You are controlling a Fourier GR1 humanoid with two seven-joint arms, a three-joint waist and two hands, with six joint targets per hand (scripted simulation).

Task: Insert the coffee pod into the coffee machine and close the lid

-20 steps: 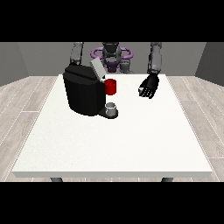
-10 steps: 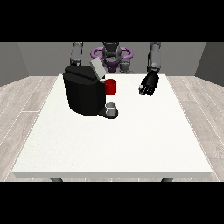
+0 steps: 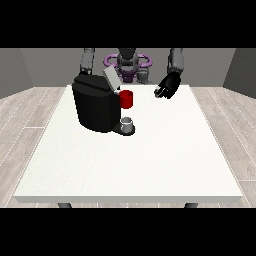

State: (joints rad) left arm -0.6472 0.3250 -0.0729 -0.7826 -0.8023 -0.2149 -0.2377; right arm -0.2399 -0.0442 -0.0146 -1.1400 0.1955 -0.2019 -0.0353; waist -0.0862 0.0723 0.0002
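Note:
The black coffee machine stands on the white table, left of centre. Its grey lid is tilted up and open. A red thing at the machine sits at its front, above the base. A small grey thing rests on the machine's base plate; I cannot tell it for the pod. The hand at the view's right hovers above the table's far edge, right of the machine, fingers relaxed, with nothing seen in it. The arm at the view's left drops behind the machine, which hides its hand.
The robot's torso with a purple ring stands behind the table's far edge. The machine blocks sight of the table surface behind it.
The hand at the view's right has risen a little and drawn back slightly towards the robot. The machine, its lid and the grey thing have not moved.

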